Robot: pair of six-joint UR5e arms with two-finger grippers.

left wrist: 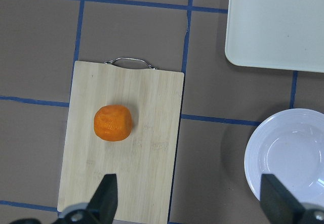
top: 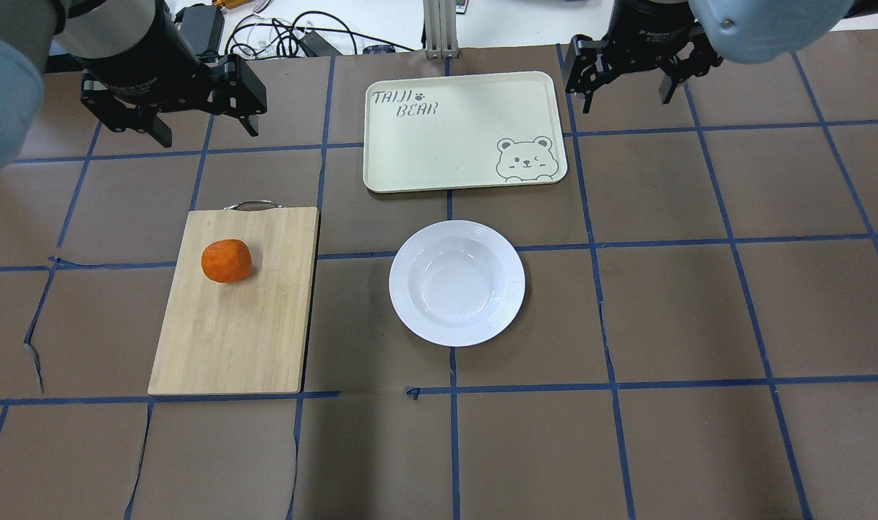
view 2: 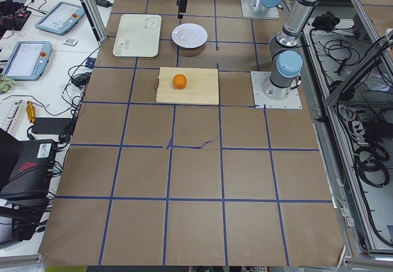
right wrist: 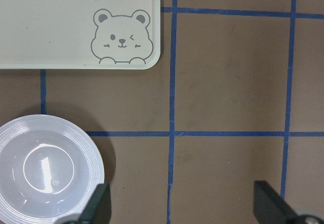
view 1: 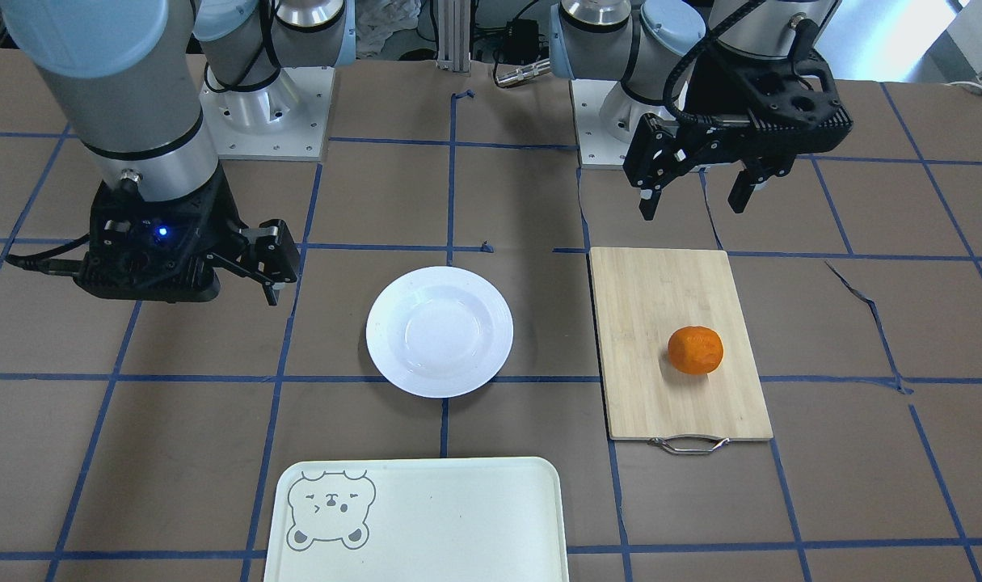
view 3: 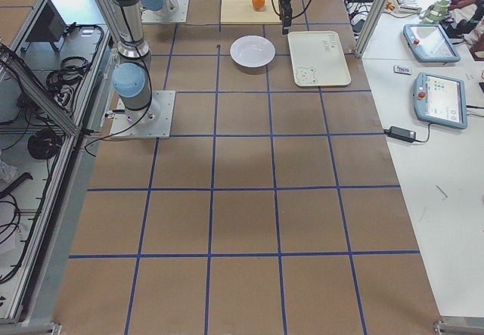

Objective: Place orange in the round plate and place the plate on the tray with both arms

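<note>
The orange (top: 226, 261) lies on a bamboo cutting board (top: 236, 332) on my left side of the table. In the middle sits the round plate (top: 457, 283), white, glossy and empty. Just beyond it lies the cream tray (top: 453, 130), with nothing on it and its bear drawing in the corner nearest the plate. My left gripper (top: 204, 130) hangs open above the table, near the board's right edge and well clear of the orange. My right gripper (top: 626, 97) hangs open to the right of the plate. The left wrist view looks down on the orange (left wrist: 113, 123) and board.
The board's metal handle (top: 251, 206) points toward the far edge. Blue tape lines cross the brown table cover. Cables and a metal post (top: 439, 29) sit beyond the tray. Side benches hold tablets (view 3: 439, 97) and a keyboard.
</note>
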